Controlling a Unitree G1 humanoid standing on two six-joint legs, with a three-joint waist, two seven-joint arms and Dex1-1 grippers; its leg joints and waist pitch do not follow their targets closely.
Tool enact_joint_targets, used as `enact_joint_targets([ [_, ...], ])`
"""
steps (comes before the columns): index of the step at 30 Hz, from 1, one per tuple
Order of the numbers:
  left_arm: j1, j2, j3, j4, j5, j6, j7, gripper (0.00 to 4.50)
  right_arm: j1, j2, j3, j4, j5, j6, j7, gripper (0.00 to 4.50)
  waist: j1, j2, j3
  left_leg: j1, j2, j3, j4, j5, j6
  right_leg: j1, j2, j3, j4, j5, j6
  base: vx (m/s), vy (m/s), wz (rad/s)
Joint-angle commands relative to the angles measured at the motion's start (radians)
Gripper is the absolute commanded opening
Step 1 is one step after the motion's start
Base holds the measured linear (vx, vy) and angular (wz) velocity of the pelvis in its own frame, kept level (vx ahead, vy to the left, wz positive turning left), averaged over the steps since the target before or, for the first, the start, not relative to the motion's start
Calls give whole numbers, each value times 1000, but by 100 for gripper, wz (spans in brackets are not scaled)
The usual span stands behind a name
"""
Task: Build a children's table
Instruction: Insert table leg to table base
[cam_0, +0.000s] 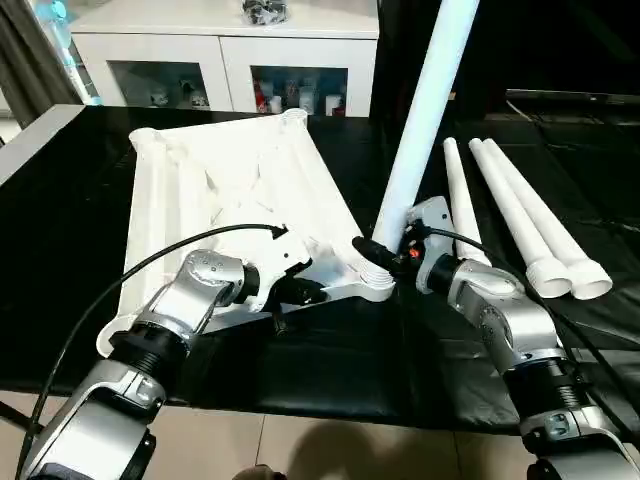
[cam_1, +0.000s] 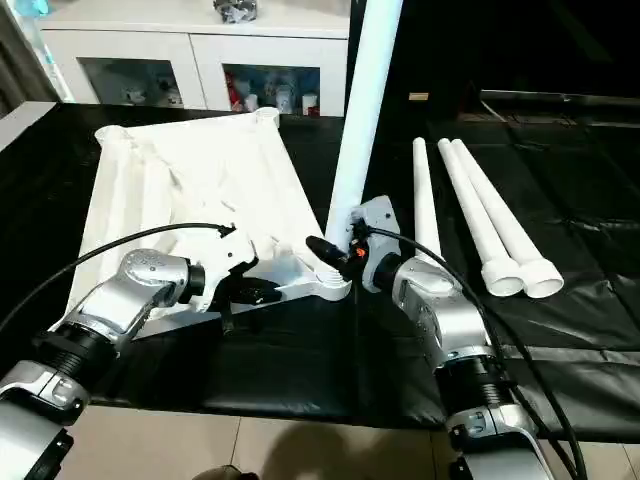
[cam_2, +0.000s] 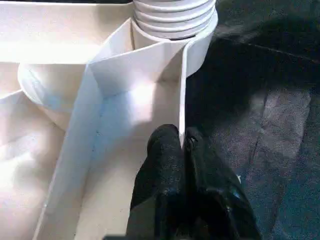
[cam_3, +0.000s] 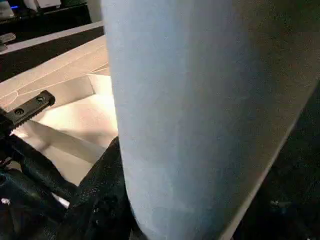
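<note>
Left wrist view shows the left gripper (cam_2: 182, 142) nearest of all, its two black fingers (cam_2: 162, 155) pinched onto the thin upright side wall of the tabletop (cam_0: 240, 190), one finger on each face of the wall. Just past the fingertips, that wall runs into a round corner socket (cam_2: 172, 47), and the ribbed end of a leg sits in it.

From the head views, the tabletop lies upside down on the black table (cam_0: 60, 200), its ribbed underside facing up. The left gripper holds the near edge of it, a little to the left of the near right corner.

Right beside that corner is the right gripper (cam_0: 392, 250), which is wrapped around the lower part of the standing leg (cam_0: 425, 110) and grasps it, with the jaws held about half apart by the leg's width. The leg rises from the socket and leans away to the right. In the right wrist view the leg (cam_3: 200, 115) stands directly against that gripper.

To the right of the right gripper, three spare legs (cam_0: 520, 215) lie side by side on the black table, wide ends towards the robot.

Farthest off, beyond the tabletop, stands a white cabinet (cam_0: 220, 50) with glass doors.
</note>
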Motion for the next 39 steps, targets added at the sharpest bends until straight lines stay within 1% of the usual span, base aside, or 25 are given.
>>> enact_joint_targets([
  [1,-7,5,21,-11,3,22,6,0,2,0,26,30,-11,13,18,194,4,-13,-65,29,88,-36,-88,-250,-3,31,-108,53,-86,-186,-251,0,0,0],
  [6,-4,3,21,-26,-2,26,-6,0,-12,8,14,60,4,29,27,194,1,-11,-67,29,87,-35,-87,-234,6,31,-106,52,-85,-157,-262,0,0,0],
  [9,-9,0,25,-29,-3,34,-9,0,-24,26,-31,103,43,48,33,194,0,-8,-66,29,88,-36,-87,-243,7,33,-107,52,-84,-151,-270,0,0,0],
  [11,-12,-1,29,-29,-4,38,-10,0,-26,33,-59,128,63,46,31,194,1,0,-67,30,89,-38,-89,-262,-2,33,-108,51,-85,-160,-274,0,0,0],
  [12,-14,-2,32,-28,-5,40,-8,0,-25,36,-71,138,73,46,30,194,0,0,-66,30,89,-38,-89,-265,-5,32,-107,51,-86,-158,-274,0,0,0],
  [13,-19,-2,36,-24,-5,40,-7,0,-20,42,-99,159,95,38,26,194,0,4,-66,31,89,-38,-91,-278,-10,32,-108,52,-86,-148,-279,0,0,0],
  [17,-24,-3,42,-18,-5,42,-2,0,-11,46,-118,173,109,29,27,194,1,2,-68,31,89,-38,-92,-274,-13,34,-107,49,-83,-123,-286,0,0,0],
  [18,-28,-4,47,-12,-4,42,1,0,1,48,-130,185,114,18,29,194,4,16,-68,31,89,-41,-91,-279,-17,34,-109,49,-81,-122,-287,0,0,0],
  [19,-35,-8,55,-4,-5,45,9,0,25,53,-140,195,117,-2,37,194,4,12,-67,33,89,-38,-93,-302,-22,33,-107,50,-86,-121,-286,0,0,0],
  [21,-48,-14,67,13,-4,42,27,0,69,63,-151,202,118,-32,45,194,7,10,-69,34,90,-38,-93,-302,-21,34,-110,50,-86,-116,-287,0,0,0],
  [23,-59,-19,74,30,0,38,44,0,109,72,-151,199,110,-71,40,194,17,29,-69,36,90,-42,-94,-319,-29,32,-109,49,-84,-105,-287,0,0,0],
  [24,-61,-20,75,34,1,35,49,0,116,74,-151,198,109,-77,38,194,18,20,-67,36,91,-41,-97,-335,-29,32,-108,49,-88,-119,-284,0,0,0],
  [25,-69,-25,80,47,2,30,63,0,141,82,-156,187,109,-98,27,194,20,24,-67,35,89,-41,-96,-335,-28,34,-109,50,-88,-134,-281,0,0,0],
  [26,-69,-25,80,47,2,30,63,0,141,82,-156,187,109,-98,27,194,21,23,-65,35,89,-40,-97,-342,-28,31,-110,51,-92,-150,-277,0,0,0],
  [27,-79,-33,90,64,3,24,87,0,176,87,-155,166,106,-130,19,194,21,26,-64,37,90,-42,-98,-361,-33,30,-112,51,-96,-184,-269,0,0,0],
  [28,-79,-33,90,64,3,24,87,0,176,87,-155,166,106,-130,19,194,21,26,-64,37,90,-42,-98,-361,-33,30,-112,51,-96,-184,-269,0,0,0],
  [29,-86,-38,97,75,2,26,96,0,209,90,-148,135,97,-157,17,194,23,27,-64,38,91,-44,-100,-374,-37,29,-113,52,-99,-222,-259,0,0,0],
  [30,-89,-41,99,81,4,23,98,0,227,86,-134,117,80,-177,22,194,25,26,-65,40,92,-43,-100,-373,-36,27,-111,53,-100,-223,-253,0,0,0],
  [32,-94,-44,101,93,7,17,104,0,256,60,-84,79,25,-208,30,194,29,23,-67,35,92,-43,-102,-338,-28,30,-108,51,-97,-191,-245,0,0,0],
  [34,-95,-45,101,95,7,16,105,0,262,53,-71,72,12,-215,33,194,30,24,-70,35,91,-40,-100,-312,-15,31,-108,51,-95,-160,-247,0,0,0],
  [35,-97,-46,102,99,9,11,109,0,269,28,-35,61,-24,-224,47,194,32,23,-69,34,91,-40,-99,-304,-8,31,-109,51,-98,-163,-245,0,0,0],
  [36,-97,-46,102,102,10,9,111,0,271,5,-2,58,-57,-232,61,194,32,13,-69,34,91,-39,-99,-297,-4,32,-109,50,-99,-168,-241,0,0,0],
  [37,-97,-46,103,103,10,7,113,0,270,-20,35,57,-94,-236,74,194,36,12,-68,34,91,-36,-97,-280,5,31,-110,51,-101,-185,-234,0,0,0],
  [38,-97,-46,103,103,10,7,113,0,270,-20,35,57,-94,-236,74,194,40,16,-69,35,92,-37,-97,-278,7,30,-112,52,-101,-190,-232,0,0,0],
  [39,-96,-46,104,103,10,6,113,0,267,-35,57,58,-116,-237,84,194,37,3,-68,34,91,-35,-97,-273,12,31,-110,52,-102,-193,-230,0,0,0],
])
